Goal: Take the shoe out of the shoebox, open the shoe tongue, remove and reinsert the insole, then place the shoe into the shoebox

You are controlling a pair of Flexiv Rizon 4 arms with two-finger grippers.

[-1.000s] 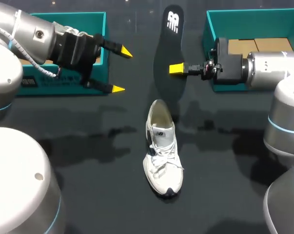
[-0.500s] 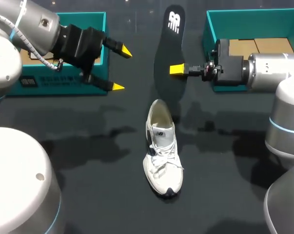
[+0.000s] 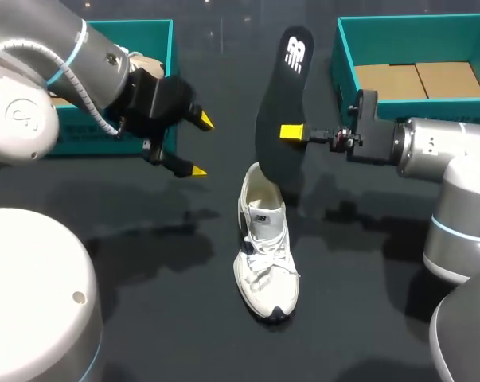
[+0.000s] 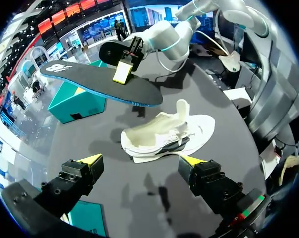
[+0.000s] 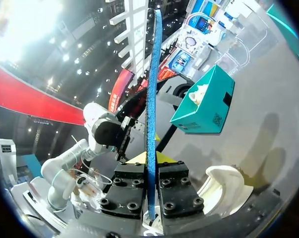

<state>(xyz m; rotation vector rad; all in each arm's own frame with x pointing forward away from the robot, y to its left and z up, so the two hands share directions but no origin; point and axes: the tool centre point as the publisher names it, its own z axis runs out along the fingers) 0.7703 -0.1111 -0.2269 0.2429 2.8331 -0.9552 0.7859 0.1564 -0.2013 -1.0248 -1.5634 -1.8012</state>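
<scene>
At the table's far left corner I see a teal shoebox, and my left gripper hangs just in front of it, above the tabletop. Its two yellow-tipped fingers are spread wide with nothing between them. From that wrist camera the white shoe lies ahead of the spread fingers and well clear of them. The shoe rests near the middle of the table, sole down, toe toward the near edge and heel opening toward the far edge. Over that heel end the black insole is held in the air, slightly tilted, with its lower end just above the shoe's opening and its printed end pointing to the far edge. I can't tell whether it touches the shoe. My right gripper reaches in from the right, its fingers clamped on the insole's middle. The right wrist camera shows the insole edge-on between both pads. A second teal box with cardboard inside sits at the far right corner.
</scene>
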